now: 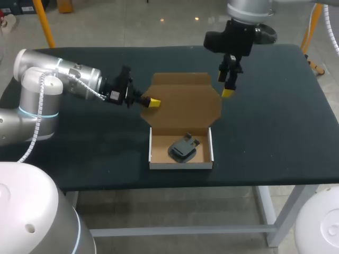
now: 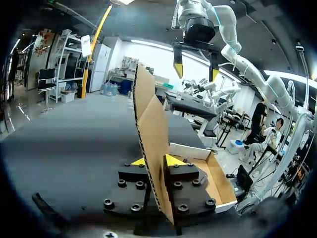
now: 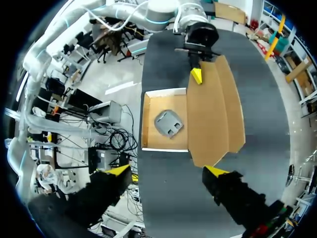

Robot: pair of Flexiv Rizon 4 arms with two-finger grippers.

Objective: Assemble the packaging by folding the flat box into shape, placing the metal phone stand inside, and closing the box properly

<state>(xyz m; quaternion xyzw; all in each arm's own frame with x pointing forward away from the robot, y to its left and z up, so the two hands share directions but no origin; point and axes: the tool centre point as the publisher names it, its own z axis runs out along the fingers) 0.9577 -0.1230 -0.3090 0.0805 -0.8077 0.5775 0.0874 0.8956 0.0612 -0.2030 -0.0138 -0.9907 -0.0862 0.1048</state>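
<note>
At the middle left of the head view, my left gripper [image 1: 153,102] is clamped on the left edge of the open lid [image 1: 183,103]. The left wrist view shows the cardboard pinched between both yellow tips. The box [image 1: 180,165] sits at lower centre on the dark table [image 1: 275,116], with the metal phone stand [image 1: 183,148] lying in its tray. My right gripper [image 1: 228,91], upper right of centre, hangs in the air beyond the lid's right edge with its fingers wide apart; it does not touch the lid.
</note>
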